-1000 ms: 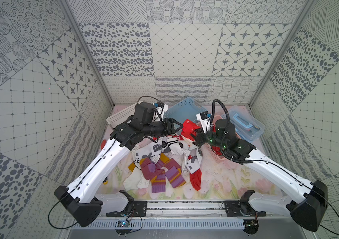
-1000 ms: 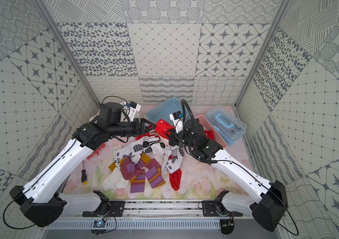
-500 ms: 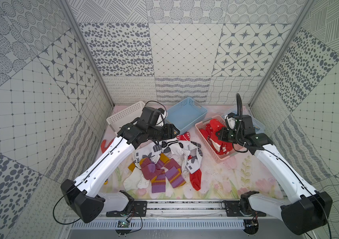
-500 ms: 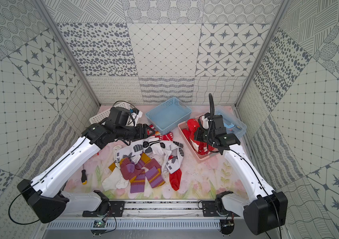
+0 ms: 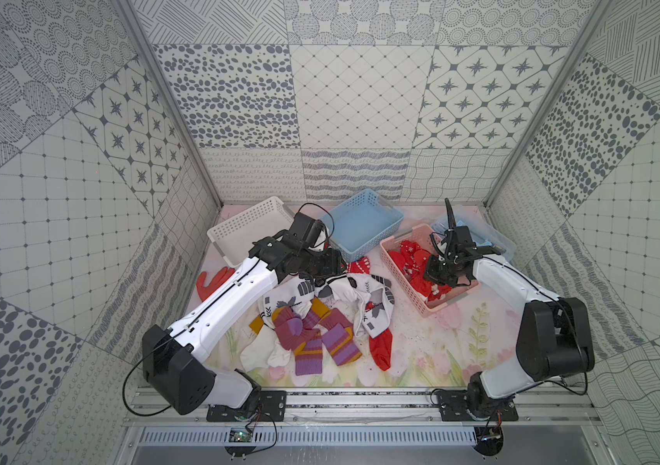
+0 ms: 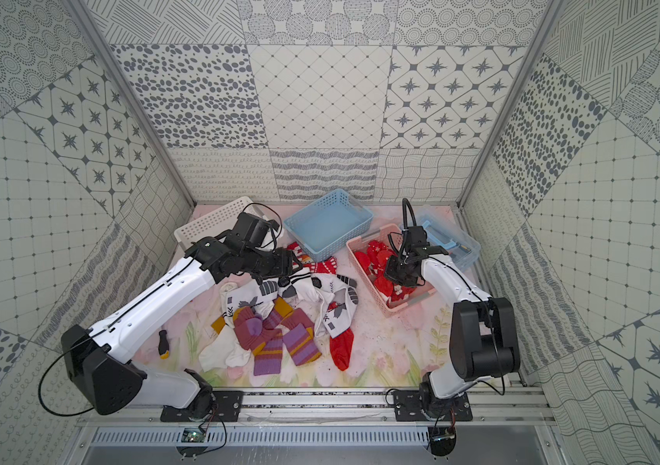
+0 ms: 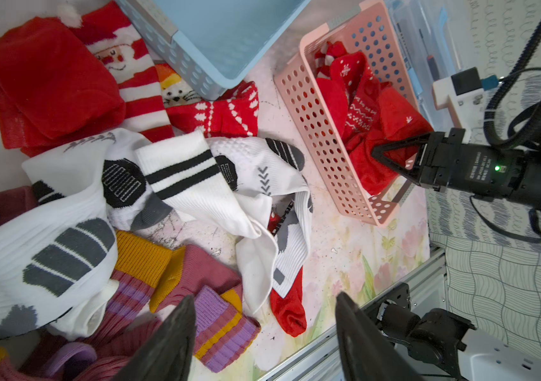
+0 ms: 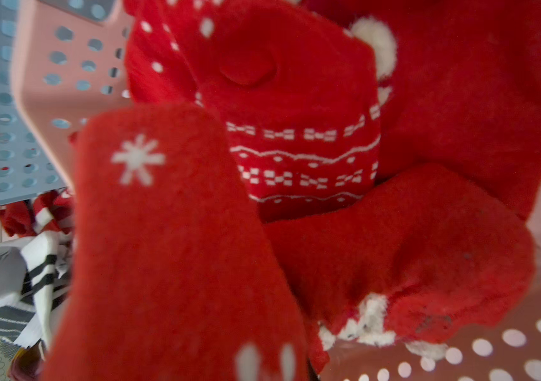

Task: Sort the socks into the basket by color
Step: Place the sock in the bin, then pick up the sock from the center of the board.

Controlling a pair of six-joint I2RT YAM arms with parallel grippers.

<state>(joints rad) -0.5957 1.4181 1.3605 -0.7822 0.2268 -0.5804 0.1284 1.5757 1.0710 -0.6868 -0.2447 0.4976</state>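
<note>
**Q:** Nearest the front, what lies on the mat?
**A:** At centre, purple-mauve striped socks (image 5: pixel 312 342) with mustard bands, heaped together. A lone red sock (image 5: pixel 380 349) lies just to their right. On the far side, white socks (image 5: pixel 344 292) with grey-black patterns overlap them. None of these has shifted over the last second.

**Q:** The tool on the left?
**A:** The left gripper (image 7: pixel 264 297) hangs over the far part of the white socks. Its jaws are well apart with nothing between them, and it is lower than it was a second ago. Beyond it, red Santa socks (image 7: pixel 130 72) lie against the near wall of the blue basket (image 5: pixel 364 233).

**Q:** And on the right?
**A:** Here is the principal change. A second ago the right gripper (image 7: pixel 376 153) was above the middle of the heap, carrying red cloth. Half a second ago it was over the pink basket (image 5: pixel 400 280). Now it is low over that basket's near end. Its fingertips are drawn together, pinching the red snowflake sock (image 8: pixel 170 247). That sock rests on the other red socks (image 5: pixel 408 257) already in the basket.

**Q:** The far row?
**A:** Left to right: white basket (image 5: pixel 247 229), blue basket, pink basket, then a clear box (image 5: pixel 499 247). An orange glove (image 5: pixel 213 280) lies at the left, near the white basket.
</note>
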